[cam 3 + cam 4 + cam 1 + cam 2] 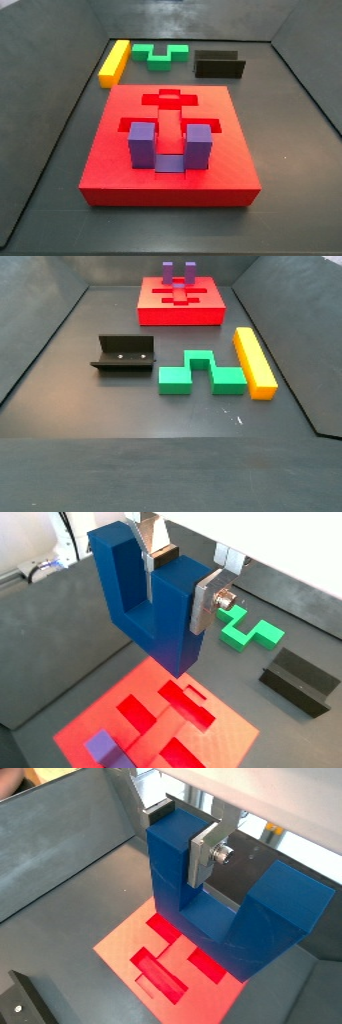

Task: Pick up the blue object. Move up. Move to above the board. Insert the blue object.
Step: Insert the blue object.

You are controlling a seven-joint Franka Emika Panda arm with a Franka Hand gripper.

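Note:
My gripper (pixel 178 574) is shut on one prong of the dark blue U-shaped object (pixel 147 612) and holds it in the air, base down. It shows in both wrist views, gripper (pixel 181 836) and blue object (pixel 201 908). The red board (pixel 147 712) lies below it, with open recesses under the block (pixel 127 938). The side views show the board (pixel 120 170) (pixel 181 311) but neither the gripper nor the blue object.
A purple U-shaped block (pixel 167 145) (pixel 178 271) (pixel 104 750) sits in the board. A yellow bar (pixel 115 62) (pixel 254 361), a green block (pixel 166 53) (pixel 201 373) (pixel 247 630) and the fixture (pixel 218 65) (pixel 124 354) (pixel 301 680) stand on the floor beyond. Grey walls surround the floor.

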